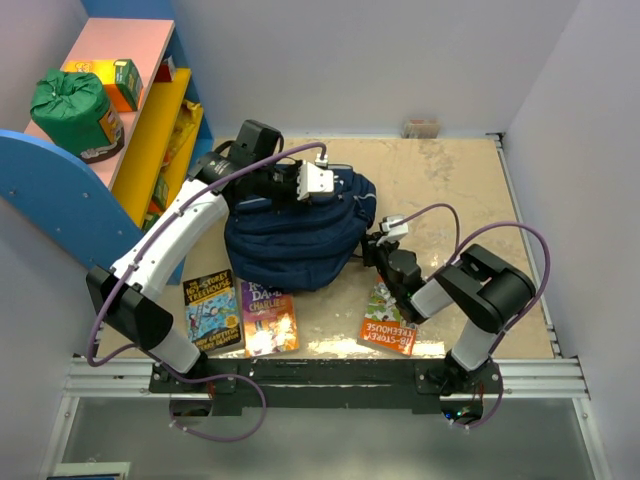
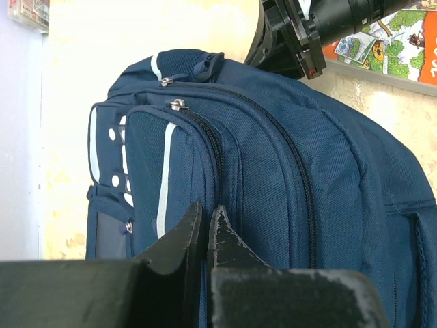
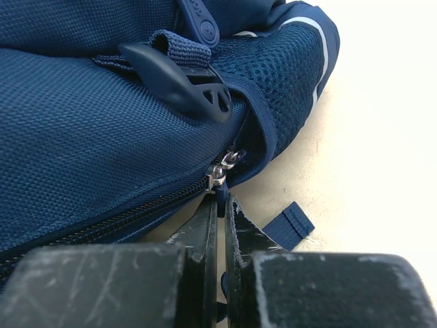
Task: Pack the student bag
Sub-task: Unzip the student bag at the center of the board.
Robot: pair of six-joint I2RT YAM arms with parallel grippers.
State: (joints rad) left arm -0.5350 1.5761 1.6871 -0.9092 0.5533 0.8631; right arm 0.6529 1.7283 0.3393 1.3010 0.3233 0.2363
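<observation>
Large navy-blue fabric backpack (image 1: 295,245) lies mid-bench, zips look closed. Right gripper (image 3: 220,205) jaws together at small silver zip pull (image 3: 220,172), looks clamped on its tab. Left gripper (image 2: 207,222) jaws together against the bag's front-pocket side, can't tell if fabric is pinched. Step: unzip. Pull along the zip track, not upward, left arm bracing the bag. Three colourful paperback books (image 1: 268,318) lie on tan bench (image 1: 460,190), near edge

I count three illustrated paperback books (image 1: 268,318), one navy-blue fabric backpack (image 1: 295,245), one green drawstring sack (image 1: 72,108), one small green-and-yellow carton (image 1: 123,82), and one pink, yellow and blue shelf unit (image 1: 150,150).
</observation>
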